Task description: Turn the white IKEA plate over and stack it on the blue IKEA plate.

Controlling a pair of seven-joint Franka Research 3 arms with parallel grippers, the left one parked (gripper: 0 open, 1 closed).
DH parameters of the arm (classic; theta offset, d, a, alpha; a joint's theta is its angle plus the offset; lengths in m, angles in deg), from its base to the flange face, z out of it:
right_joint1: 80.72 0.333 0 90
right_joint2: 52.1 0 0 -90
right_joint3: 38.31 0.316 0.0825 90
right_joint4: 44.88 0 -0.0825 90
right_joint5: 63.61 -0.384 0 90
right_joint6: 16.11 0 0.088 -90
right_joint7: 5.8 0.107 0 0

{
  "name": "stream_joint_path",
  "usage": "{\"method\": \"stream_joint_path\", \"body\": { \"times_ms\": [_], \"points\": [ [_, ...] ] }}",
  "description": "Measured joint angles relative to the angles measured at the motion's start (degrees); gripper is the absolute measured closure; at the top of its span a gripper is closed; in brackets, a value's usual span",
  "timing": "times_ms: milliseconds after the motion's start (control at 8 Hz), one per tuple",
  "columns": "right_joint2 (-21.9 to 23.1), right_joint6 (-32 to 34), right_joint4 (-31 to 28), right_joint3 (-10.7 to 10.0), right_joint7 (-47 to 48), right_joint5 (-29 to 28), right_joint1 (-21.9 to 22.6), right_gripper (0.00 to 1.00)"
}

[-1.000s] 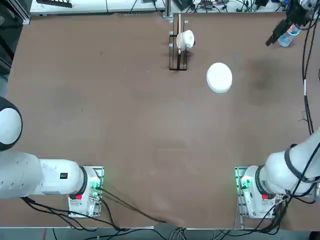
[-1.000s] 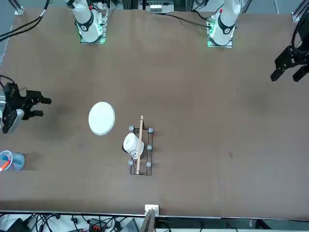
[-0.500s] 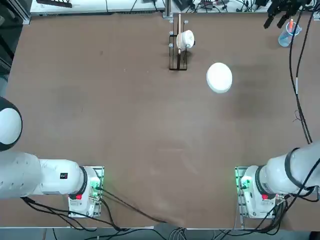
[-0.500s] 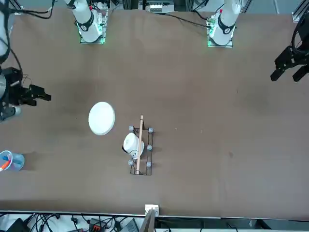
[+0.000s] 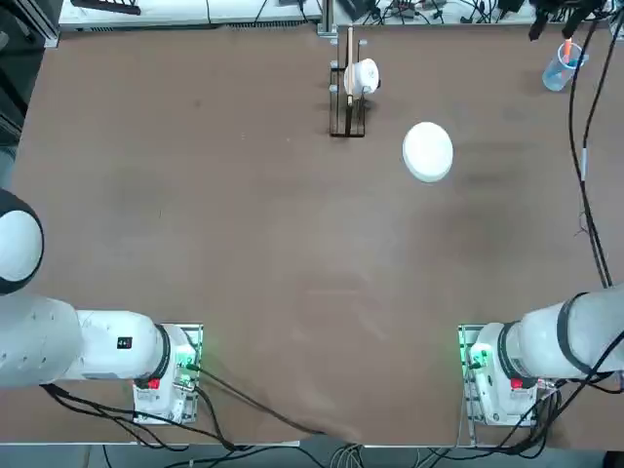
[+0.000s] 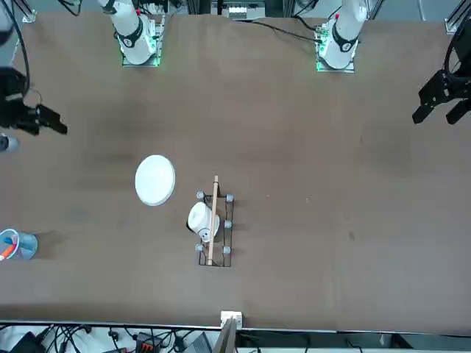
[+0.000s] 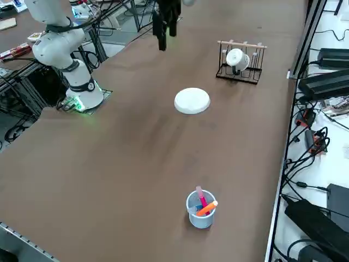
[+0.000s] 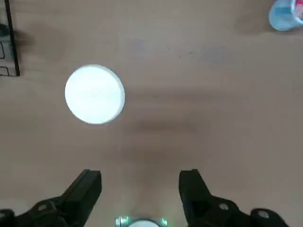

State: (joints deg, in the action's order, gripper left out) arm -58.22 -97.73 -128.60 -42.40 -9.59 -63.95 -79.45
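The white IKEA plate (image 5: 428, 151) (image 6: 155, 179) (image 7: 192, 101) (image 8: 94, 94) lies flat on the brown table, a short way from the cup rack. It looks like a plain thick white disc. The blue IKEA plate is hidden or out of view in every frame. My right gripper (image 5: 554, 16) (image 6: 45, 121) (image 7: 167, 38) (image 8: 139, 182) hangs high above the table's far right part, well off to the side of the white plate. Its fingers (image 8: 87, 182) are open with nothing between them.
A dark wire rack with a wooden bar (image 5: 347, 97) (image 7: 238, 73) holds a small white cup (image 6: 200, 219) near the far edge. A clear blue cup with pens (image 5: 561, 68) (image 6: 16, 245) (image 7: 200, 208) (image 8: 284, 14) stands at the far right corner.
My right gripper has risen higher over the table's right side, staying open. The white plate has not moved.
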Motion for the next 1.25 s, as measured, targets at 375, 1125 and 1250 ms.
{"method": "stream_joint_path", "body": {
  "times_ms": [375, 1125, 1250],
  "points": [
    [-0.18, 3.37, 4.09, 0.04, 0.17, 2.14, 1.61, 0.00],
    [-0.74, 3.35, 4.90, -0.65, 0.17, 2.37, 1.60, 0.00],
    [-0.78, 3.36, 4.92, -0.65, 0.17, 2.36, 1.60, 0.00]
  ]
}}
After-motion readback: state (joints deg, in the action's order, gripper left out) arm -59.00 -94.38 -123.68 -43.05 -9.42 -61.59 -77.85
